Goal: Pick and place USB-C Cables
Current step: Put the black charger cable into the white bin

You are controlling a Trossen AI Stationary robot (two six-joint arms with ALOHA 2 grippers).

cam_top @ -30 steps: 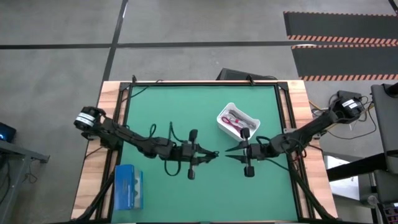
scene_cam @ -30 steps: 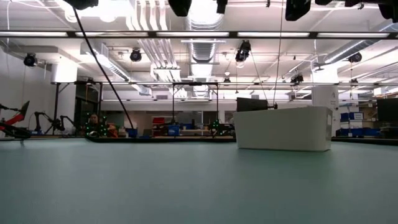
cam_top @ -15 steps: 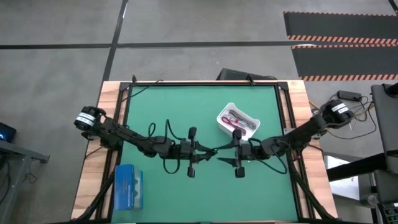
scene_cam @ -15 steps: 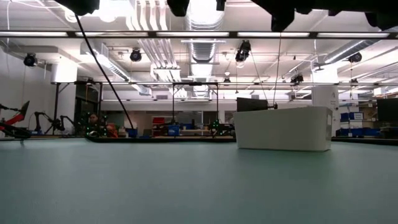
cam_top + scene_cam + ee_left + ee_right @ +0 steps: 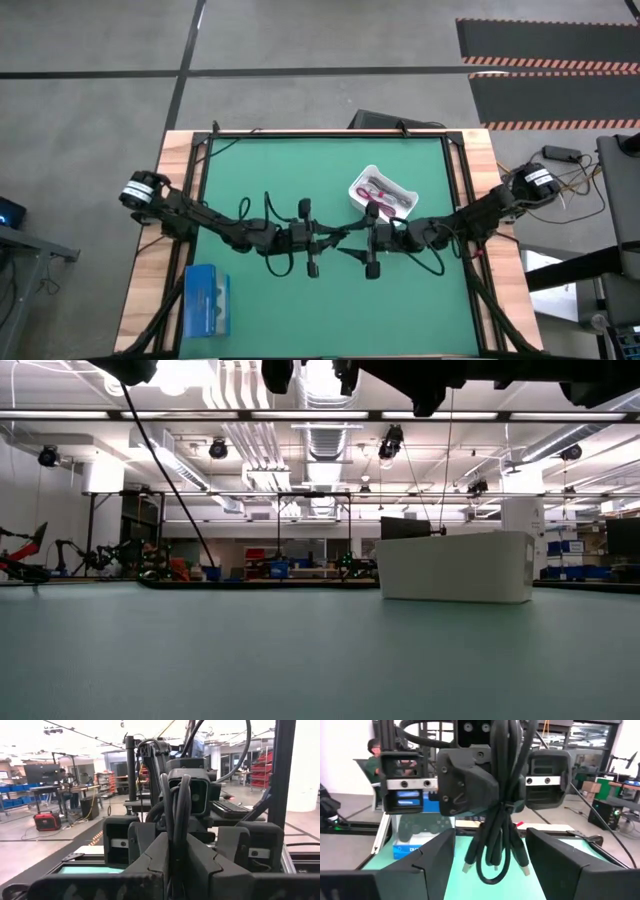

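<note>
A black USB-C cable bundle point(image 5: 496, 840) hangs above the table's middle, with my left gripper point(image 5: 338, 243) shut on it. My right gripper point(image 5: 353, 249) faces it from the right. It is open, one finger point(image 5: 427, 862) on each side of the hanging bundle, and I see no touch. A magenta-red cable point(image 5: 378, 194) lies in the white bin point(image 5: 399, 187) on the table's far side, a little right of the middle. In the low view both grippers are above the picture's top. My left gripper pinches the black bundle's upper part point(image 5: 506, 767) between its two fingers point(image 5: 150, 855). The fingers lie level, coming from the table's left. The bundle's loop and connector ends point(image 5: 466, 868) hang below the fingers, lifted clear of the green mat.
A flat blue box point(image 5: 207, 300) lies on the green mat at the near left. The white bin point(image 5: 455, 566) stands on the green mat point(image 5: 260, 180). Long black wires trail from both arms. People and other benches show in the room beyond.
My right gripper has moved toward the table's left, up to my left gripper, and has opened partway, so its fingers now flank the hanging black bundle. The bundle stays in my left gripper.
</note>
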